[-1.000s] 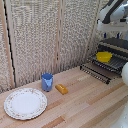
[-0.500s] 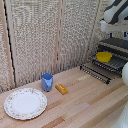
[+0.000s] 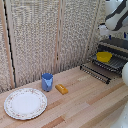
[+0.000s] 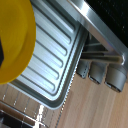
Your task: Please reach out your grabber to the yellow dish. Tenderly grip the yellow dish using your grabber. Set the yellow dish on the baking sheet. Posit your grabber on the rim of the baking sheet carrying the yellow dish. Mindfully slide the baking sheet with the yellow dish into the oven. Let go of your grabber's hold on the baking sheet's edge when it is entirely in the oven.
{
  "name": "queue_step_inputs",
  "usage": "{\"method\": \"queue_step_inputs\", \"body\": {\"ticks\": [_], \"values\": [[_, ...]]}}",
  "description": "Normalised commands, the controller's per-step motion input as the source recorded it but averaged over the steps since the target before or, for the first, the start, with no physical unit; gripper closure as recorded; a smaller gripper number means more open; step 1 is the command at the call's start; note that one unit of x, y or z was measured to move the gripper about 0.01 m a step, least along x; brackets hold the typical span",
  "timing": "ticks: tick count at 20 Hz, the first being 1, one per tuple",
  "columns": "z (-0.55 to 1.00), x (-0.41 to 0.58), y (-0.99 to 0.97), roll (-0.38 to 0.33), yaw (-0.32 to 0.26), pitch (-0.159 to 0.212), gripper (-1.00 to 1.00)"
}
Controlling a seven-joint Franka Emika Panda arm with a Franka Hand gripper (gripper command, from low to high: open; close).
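Yellow dish (image 3: 103,57), a small round bright bowl with a smooth glossy surface, sits on the flat ribbed grey metal baking sheet (image 4: 60,47) at the open front of the dark boxy countertop oven (image 3: 119,46), at the exterior view's right. The white and grey grabber (image 3: 116,15) above it is open. On the pale wooden table (image 3: 85,102) stand a blue cup (image 3: 47,81), an orange-yellow rectangular block (image 3: 61,89) and a large white floral-rimmed plate (image 3: 25,103).

Even, soft indoor light fills both low-resolution views; glare streaks the metal tray (image 4: 60,55), and the close yellow dish (image 4: 15,40) blurs.
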Motion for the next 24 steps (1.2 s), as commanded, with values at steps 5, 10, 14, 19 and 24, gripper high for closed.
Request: {"method": "queue_step_inputs", "body": {"ticks": [5,10,14,19,24], "values": [[0.00,0.000,0.24,-0.152,0.225,0.222,-1.00],[0.00,0.047,0.41,-0.170,0.158,0.219,-1.00],[0.00,0.114,0.41,-0.195,0.149,0.185,-1.00],[-0.07,0.066,0.29,-0.238,0.161,0.179,-1.00],[-0.18,0.001,0.12,-0.279,0.184,0.177,-1.00]]}}
